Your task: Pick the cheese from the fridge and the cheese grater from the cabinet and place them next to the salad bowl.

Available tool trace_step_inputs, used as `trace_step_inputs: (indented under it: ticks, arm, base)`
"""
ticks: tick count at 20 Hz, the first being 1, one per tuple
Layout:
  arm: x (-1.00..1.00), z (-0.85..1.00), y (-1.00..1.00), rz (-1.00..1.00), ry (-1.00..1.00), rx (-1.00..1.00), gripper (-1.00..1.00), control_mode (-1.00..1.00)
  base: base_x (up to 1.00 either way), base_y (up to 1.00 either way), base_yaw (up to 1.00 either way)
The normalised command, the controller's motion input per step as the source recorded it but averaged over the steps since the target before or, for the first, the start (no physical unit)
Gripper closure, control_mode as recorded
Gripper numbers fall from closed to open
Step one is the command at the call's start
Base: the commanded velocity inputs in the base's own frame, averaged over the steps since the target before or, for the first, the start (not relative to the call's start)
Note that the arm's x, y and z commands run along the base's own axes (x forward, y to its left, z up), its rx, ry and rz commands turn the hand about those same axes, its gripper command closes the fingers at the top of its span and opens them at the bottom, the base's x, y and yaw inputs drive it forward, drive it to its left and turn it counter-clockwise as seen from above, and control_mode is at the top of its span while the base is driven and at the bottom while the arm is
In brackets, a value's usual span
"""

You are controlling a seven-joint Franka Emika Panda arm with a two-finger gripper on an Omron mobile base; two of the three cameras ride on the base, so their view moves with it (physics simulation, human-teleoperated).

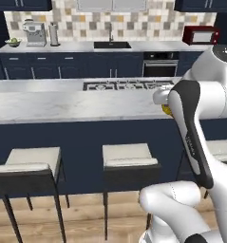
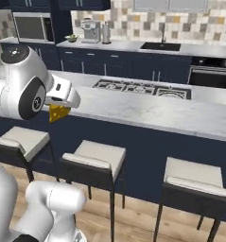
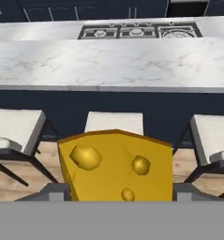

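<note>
1. while the cheese (image 3: 115,166) sits between the gripper (image 3: 115,199) fingers, the jaws stand fairly wide and clamp the wedge by its two flat sides; in the right base view it hangs as a small yellow wedge (image 2: 59,113) just under the hand.
2. judged by its look, the wedge is light, stiff and solid, so it should not sag or crush; its smooth faces may be a little slippery, and the tapering shape could let it twist if the hold were near the thin edge.
3. the best hold seems to be the one it has: across the broad flat faces, low on the thick part.
4. ahead lies a long pale marble island counter (image 1: 62,104) with a cooktop (image 1: 127,86) set in it and three white-seated stools (image 1: 129,156) along its near side.
5. beyond, navy cabinets, a sink (image 1: 112,45) and a tiled wall; the salad bowl (image 1: 13,42) looks to sit on the far counter's left end, well apart from the cheese.
</note>
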Motion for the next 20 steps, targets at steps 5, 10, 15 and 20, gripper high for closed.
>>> trace_step_inputs:
  ticks: [5, 10, 15, 20]
  arm:
    - [0.0, 0.0, 0.0, 0.0, 0.0, 0.0, 1.0, 1.0]
    - [0.0, 0.0, 0.0, 0.0, 0.0, 0.0, 1.0, 1.0]
    - [0.0, 0.0, 0.0, 0.0, 0.0, 0.0, 1.0, 1.0]
    - [0.0, 0.0, 0.0, 0.0, 0.0, 0.0, 1.0, 1.0]
  base:
    - [0.0, 1.0, 0.08]
    - [0.0, 1.0, 0.01]
    - [0.0, 1.0, 0.03]
    - [0.0, 1.0, 0.04]
